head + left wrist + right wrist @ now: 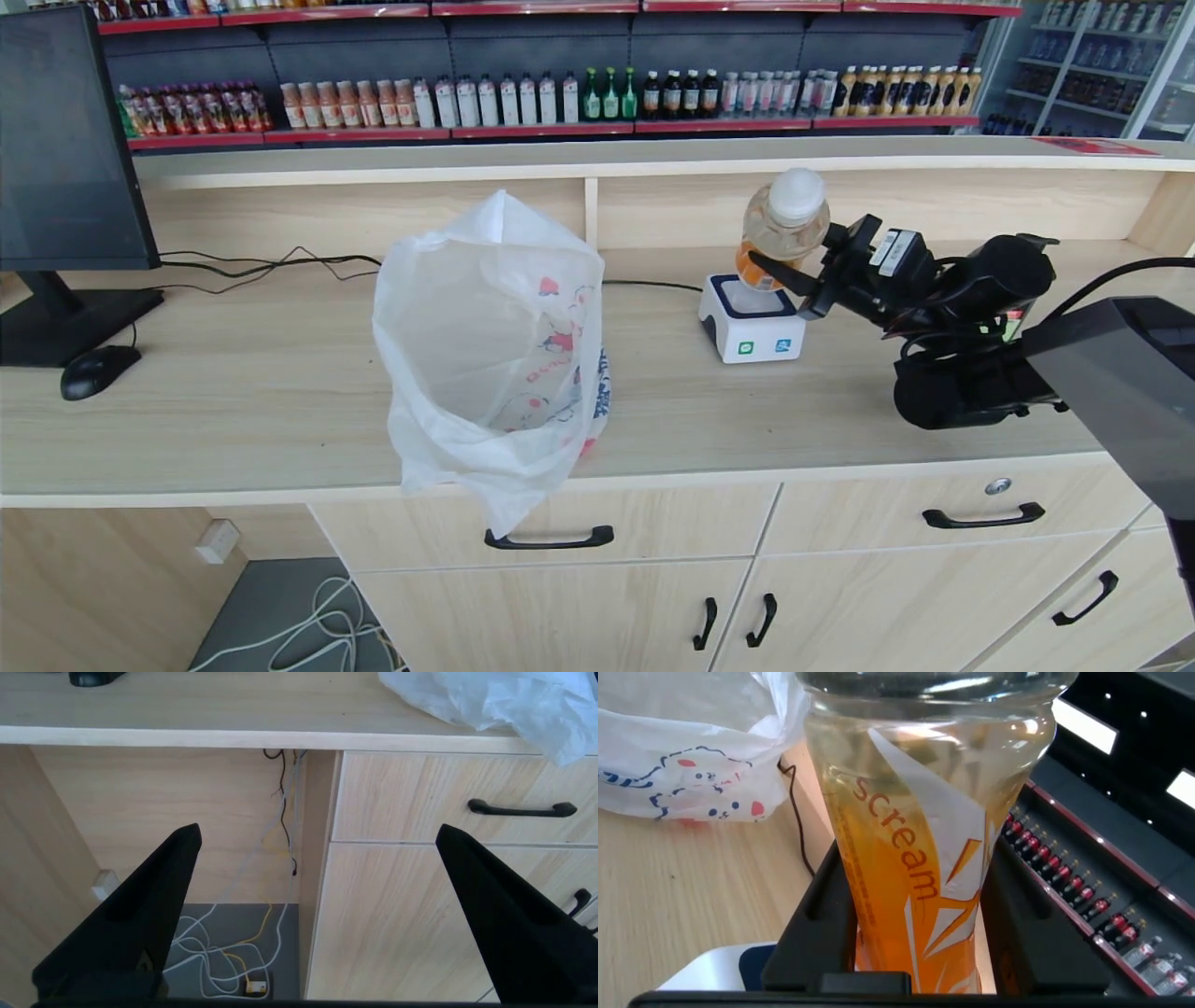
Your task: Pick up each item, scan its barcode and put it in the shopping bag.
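I've got the bottle (782, 224) up over the scanner (752, 322), right of centre on the counter (233, 411). It stands close to upright: its long axis runs top to bottom, white cap on top, base pointing down at the scanner's top face, with a slight lean of the cap toward my right. The base sits just above the scanner; I can't tell whether it touches. The liquid inside is pale amber, and an orange label wraps the lower body.

The right gripper (780, 271) is clamped on the bottle low down, coming in from the right. The right wrist camera shows a black finger pressed against each side of the label.

The shopping bag (485, 345) stands open-mouthed on the counter left of the scanner, well apart from it, its lower corner hanging over the front edge above a drawer (551, 523). A black cable (653, 284) runs from behind the bag to the scanner.

The left gripper (318, 924) is in front of the counter edge with its fingers spread wide, facing the cabinet front, nothing between them.

Far left on the counter are a monitor (65, 140) and a mouse (98, 371).
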Available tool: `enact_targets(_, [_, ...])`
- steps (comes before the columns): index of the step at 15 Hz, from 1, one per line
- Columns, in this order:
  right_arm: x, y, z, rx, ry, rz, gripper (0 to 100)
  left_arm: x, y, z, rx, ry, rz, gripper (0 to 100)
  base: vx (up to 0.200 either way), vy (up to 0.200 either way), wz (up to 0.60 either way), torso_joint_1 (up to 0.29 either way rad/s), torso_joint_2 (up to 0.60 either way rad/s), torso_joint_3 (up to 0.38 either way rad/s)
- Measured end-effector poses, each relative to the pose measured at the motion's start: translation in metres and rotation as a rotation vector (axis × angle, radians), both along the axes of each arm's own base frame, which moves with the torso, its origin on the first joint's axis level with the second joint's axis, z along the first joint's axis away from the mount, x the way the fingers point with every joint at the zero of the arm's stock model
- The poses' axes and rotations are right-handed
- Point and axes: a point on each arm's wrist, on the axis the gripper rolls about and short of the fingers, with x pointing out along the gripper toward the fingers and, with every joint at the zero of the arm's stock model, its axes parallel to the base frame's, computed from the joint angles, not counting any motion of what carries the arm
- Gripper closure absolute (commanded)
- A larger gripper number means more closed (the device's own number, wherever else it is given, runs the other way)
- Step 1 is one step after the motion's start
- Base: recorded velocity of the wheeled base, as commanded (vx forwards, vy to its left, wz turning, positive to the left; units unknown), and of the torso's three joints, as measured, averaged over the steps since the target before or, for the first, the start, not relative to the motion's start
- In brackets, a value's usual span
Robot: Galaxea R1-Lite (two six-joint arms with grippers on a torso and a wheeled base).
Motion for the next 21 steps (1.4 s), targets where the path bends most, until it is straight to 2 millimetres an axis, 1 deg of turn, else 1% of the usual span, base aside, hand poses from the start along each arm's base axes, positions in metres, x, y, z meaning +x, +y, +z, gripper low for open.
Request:
enact_targets(4, [-0.002,-0.002,-0.002,0.001,0.017,-0.006,100,0.000,0.000,0.000,-0.010,0.001,0.000,0,0.000,0.000,0.00,0.000,0.00,0.000])
enact_targets(8, [-0.013,-0.004,0.004,0.006,0.038,-0.015,100,0.000,0.000,0.000,-0.027,0.003,-0.001,0,0.000,0.000,0.00,0.000,0.00,0.000])
enact_targets(12, [-0.030,-0.008,0.005,0.005,0.092,-0.023,100,0.000,0.000,0.000,-0.026,0.005,-0.002,0,0.000,0.000,0.00,0.000,0.00,0.000])
enact_targets(14, [-0.042,-0.009,0.009,0.017,0.128,-0.021,100,0.000,0.000,-0.001,-0.026,0.005,-0.002,0,0.000,0.000,0.00,0.000,0.00,0.000])
enact_targets(19, [-0.069,-0.014,0.026,0.135,0.182,-0.127,100,0.000,0.000,-0.001,-0.026,0.005,-0.001,0,0.000,0.000,0.00,0.000,0.00,0.000])
enact_targets(20, [-0.074,-0.015,0.026,0.164,0.199,-0.159,100,0.000,0.000,0.000,-0.026,0.005,-0.002,0,0.000,0.000,0.00,0.000,0.00,0.000])
enact_targets(21, [-0.081,-0.017,0.024,0.228,0.239,-0.229,100,0.000,0.000,0.000,-0.027,0.005,-0.001,0,0.000,0.000,0.00,0.000,0.00,0.000])
